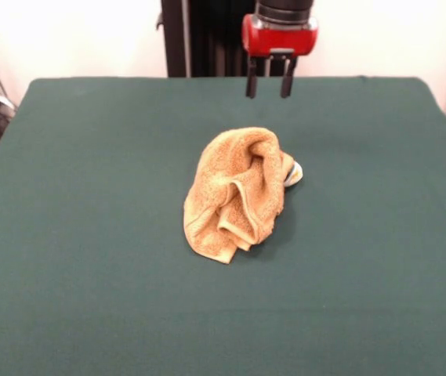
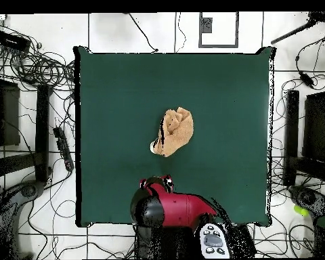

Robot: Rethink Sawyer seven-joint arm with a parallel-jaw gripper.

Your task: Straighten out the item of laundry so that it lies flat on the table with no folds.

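Note:
The golden-orange towel (image 1: 238, 192) lies crumpled in a folded heap near the middle of the dark green table (image 1: 89, 235). A small white tag (image 1: 295, 174) pokes out at its right side. In the overhead view the towel (image 2: 174, 132) is a bunched lump at the table's (image 2: 118, 101) centre. My gripper (image 1: 268, 84) hangs above the far side of the table, well clear of the towel, with its two dark fingers (image 1: 251, 80) apart and nothing between them. In the overhead view the gripper (image 2: 156, 183) sits below the towel, at the end of the red arm.
The arm's red and black body (image 2: 182, 208) reaches over the table's edge by the robot's base. Cables and dark equipment (image 2: 36, 68) lie on the floor around the table on both sides. The black pedestal (image 1: 207, 35) stands behind the far edge.

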